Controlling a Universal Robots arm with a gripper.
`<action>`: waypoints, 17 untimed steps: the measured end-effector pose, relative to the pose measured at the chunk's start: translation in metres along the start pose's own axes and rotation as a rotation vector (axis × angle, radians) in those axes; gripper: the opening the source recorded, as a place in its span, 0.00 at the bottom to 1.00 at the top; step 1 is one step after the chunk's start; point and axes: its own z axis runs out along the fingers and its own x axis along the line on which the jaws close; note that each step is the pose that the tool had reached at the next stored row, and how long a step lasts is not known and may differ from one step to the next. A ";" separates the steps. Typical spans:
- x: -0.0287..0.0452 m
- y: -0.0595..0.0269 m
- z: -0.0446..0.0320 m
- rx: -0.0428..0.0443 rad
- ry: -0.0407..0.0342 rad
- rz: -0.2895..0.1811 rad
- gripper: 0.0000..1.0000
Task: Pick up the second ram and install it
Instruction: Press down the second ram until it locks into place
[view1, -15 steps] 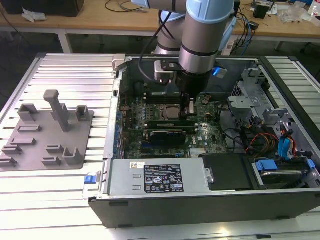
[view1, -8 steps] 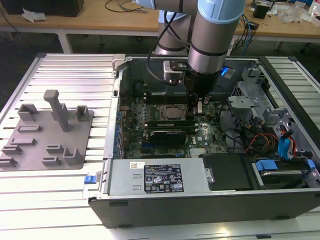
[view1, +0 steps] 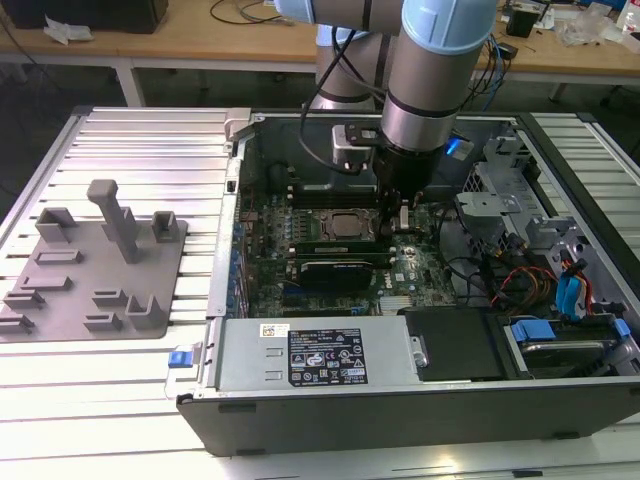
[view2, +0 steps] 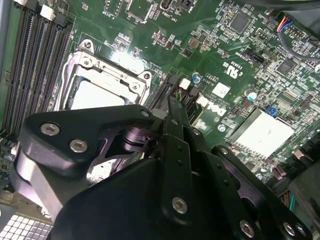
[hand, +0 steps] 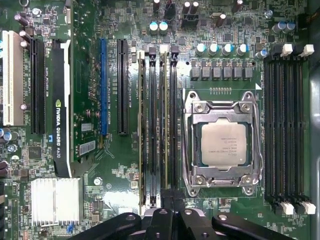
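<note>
One gripper (hand: 162, 212) | fingers narrow, shut and empty, pressing down at end of second ram (hand: 163, 125) | stick's long axis runs straight ahead of fingers, along its slot beside processor (hand: 223, 144).

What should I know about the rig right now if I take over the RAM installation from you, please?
Gripper: down inside the open computer case, at the memory slots beside the CPU socket.
Second ram: standing edge-on in a slot, in line with the gripper. Another stick stands in a nearby slot.
Done: the second ram is off the bench and at its slot.
Left: I cannot tell whether it is fully seated or latched, so check that.
</note>
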 end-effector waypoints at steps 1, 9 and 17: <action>0.0000 0.0000 0.0001 0.0000 0.0001 0.000 0.08; 0.0000 -0.0001 0.0039 0.0000 0.0001 0.000 0.08; -0.0002 0.0001 -0.0100 0.0002 -0.0001 0.000 0.08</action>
